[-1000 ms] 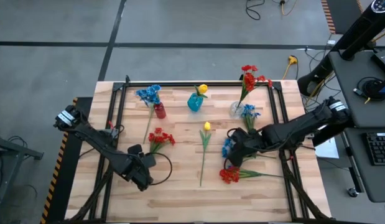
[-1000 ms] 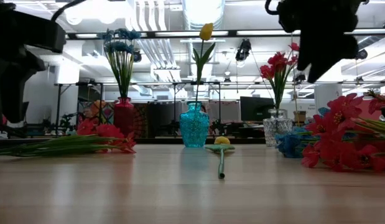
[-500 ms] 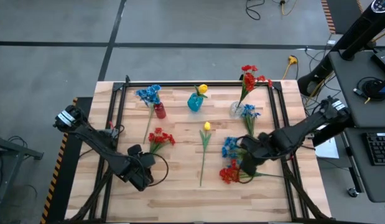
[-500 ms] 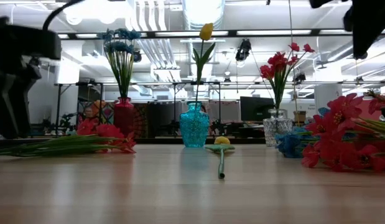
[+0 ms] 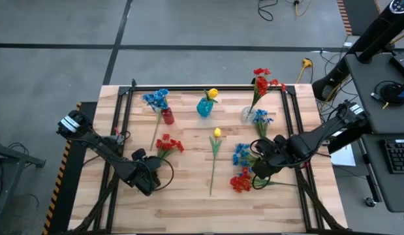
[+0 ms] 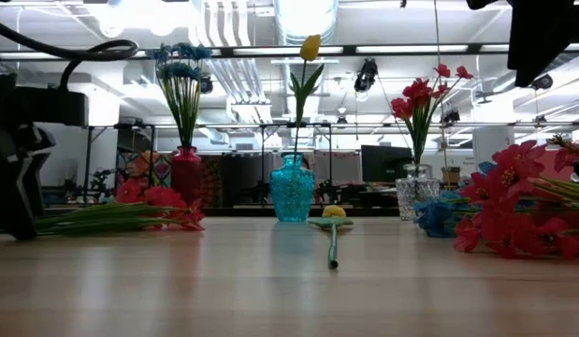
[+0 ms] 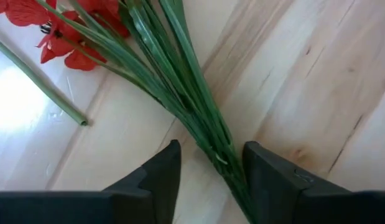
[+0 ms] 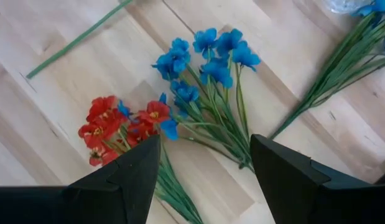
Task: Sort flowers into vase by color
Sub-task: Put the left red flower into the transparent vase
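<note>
A spray of red flowers [image 5: 168,145] lies flat on the table at the left, its green stems [image 7: 192,106] running toward the near left. My left gripper [image 7: 211,180] is open and low over the table, one finger on each side of those stems. My right gripper [image 8: 204,186] hangs open, raised above a blue spray [image 8: 208,68] and a red spray [image 8: 114,124] that lie at the right. At the far side stand three vases: a red vase [image 5: 168,116] with blue flowers, a blue vase [image 5: 204,107] with a yellow flower, and a clear vase [image 5: 248,115] with red flowers. My left gripper stands astride the red spray's stem bundle [image 7: 220,155], near its lower end, coming slanting from above with the fingers across the stems. The bundle runs close along one finger [image 7: 267,180]; I cannot tell whether it touches. The spray lies flat on the table.
A single yellow flower [image 5: 217,132] lies in the middle of the table, its stem pointing to the near edge. Another blue spray [image 5: 262,120] lies beside the clear vase. A black frame rail [image 5: 208,87] runs round the tabletop. Bare wood lies along the near edge.
My left gripper has come down to the table over the red spray's stems and has rolled a little. My right gripper has risen and drifted toward the table's right edge, away from the sprays under it. No flower has moved.
</note>
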Available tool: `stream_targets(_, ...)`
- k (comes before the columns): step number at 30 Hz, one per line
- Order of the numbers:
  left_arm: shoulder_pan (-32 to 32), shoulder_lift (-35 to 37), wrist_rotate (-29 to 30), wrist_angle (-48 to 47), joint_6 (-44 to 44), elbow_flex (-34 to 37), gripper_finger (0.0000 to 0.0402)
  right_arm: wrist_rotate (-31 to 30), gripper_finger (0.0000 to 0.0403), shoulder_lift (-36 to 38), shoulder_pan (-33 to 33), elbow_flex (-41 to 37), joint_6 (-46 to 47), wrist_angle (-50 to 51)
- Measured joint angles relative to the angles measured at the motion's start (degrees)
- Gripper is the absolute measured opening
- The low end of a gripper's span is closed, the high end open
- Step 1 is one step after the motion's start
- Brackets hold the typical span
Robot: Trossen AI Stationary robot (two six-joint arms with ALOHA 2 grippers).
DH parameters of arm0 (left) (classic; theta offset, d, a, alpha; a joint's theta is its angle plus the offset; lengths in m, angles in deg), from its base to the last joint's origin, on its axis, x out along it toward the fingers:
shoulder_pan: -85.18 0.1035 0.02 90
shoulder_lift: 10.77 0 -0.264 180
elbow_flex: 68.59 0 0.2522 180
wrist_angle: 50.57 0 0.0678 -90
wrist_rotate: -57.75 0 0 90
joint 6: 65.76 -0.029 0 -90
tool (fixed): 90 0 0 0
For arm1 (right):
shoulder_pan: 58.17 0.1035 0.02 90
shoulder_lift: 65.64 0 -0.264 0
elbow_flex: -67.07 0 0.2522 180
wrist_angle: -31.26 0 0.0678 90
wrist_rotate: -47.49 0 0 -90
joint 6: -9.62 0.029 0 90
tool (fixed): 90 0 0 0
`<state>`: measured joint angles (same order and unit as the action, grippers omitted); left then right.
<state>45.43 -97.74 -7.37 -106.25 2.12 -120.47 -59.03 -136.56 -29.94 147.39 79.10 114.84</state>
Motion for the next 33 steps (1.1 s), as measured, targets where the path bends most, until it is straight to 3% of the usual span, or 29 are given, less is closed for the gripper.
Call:
stream_targets(9,0.0,-0.01,-1.41,0.35,0.13,0.34,0.0015,-0.17,0.024,-0.56,0.02,-0.2,-0.23,-0.41)
stream_targets(24,-2.36,2.1,-2.87,-8.88,-2.67,-7.38,0.0003,-1.48,0.024,-0.56,0.02,-0.22,-1.69,-1.55)
stream_targets(29,-4.74,5.51,1.7,-11.46,-4.14,-10.68,0.0003,-3.11,0.024,-0.56,0.02,-0.24,-3.0,-1.59)
stream_targets(33,-6.43,9.44,9.16,-10.02,-7.58,-12.48,0.0003,-5.22,0.024,-0.56,0.02,-0.26,-4.48,-1.99)
